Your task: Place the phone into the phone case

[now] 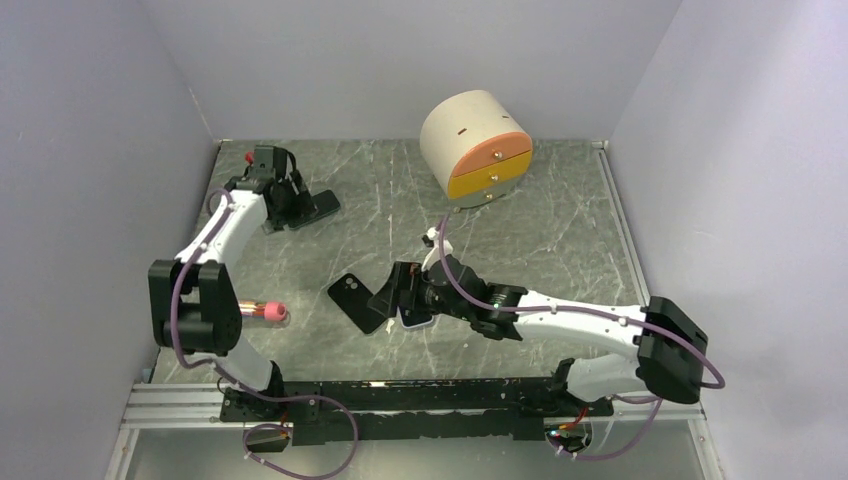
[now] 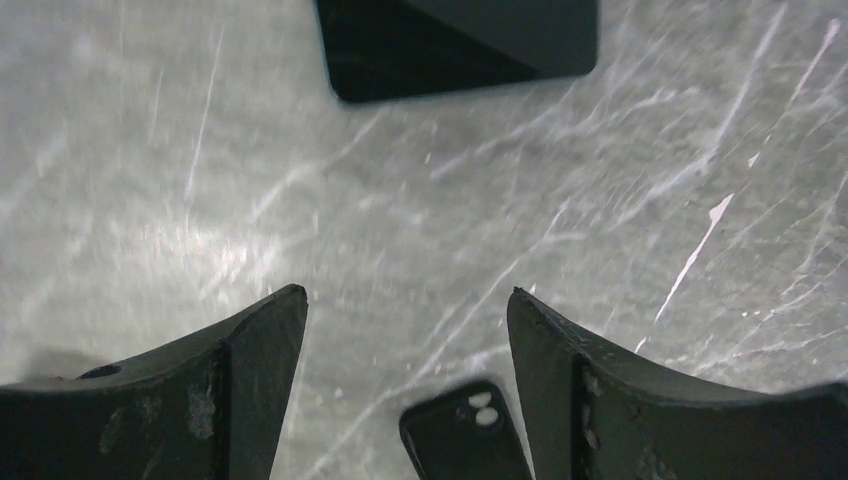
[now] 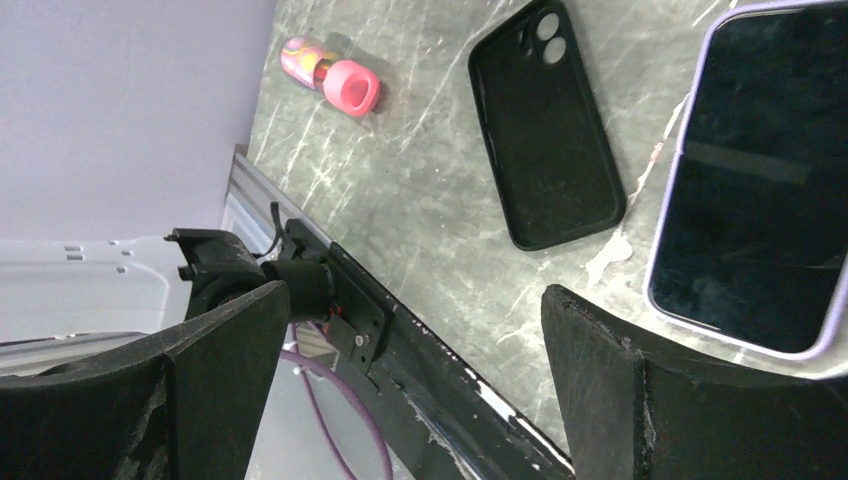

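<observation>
Right wrist view: case (image 3: 545,125) at 12 o'clock, phone (image 3: 760,180) at 2; right gripper (image 3: 415,300) and left gripper (image 2: 408,300) both have jaws apart.

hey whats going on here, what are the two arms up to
The empty black phone case lies on the grey marbled table. The lilac-edged, dark-screened phone lies flat beside it, not touching, so nothing is fitted yet. The right gripper hangs open over them, holding nothing. The left gripper, also open, is at the far left by a flat black object.
</observation>
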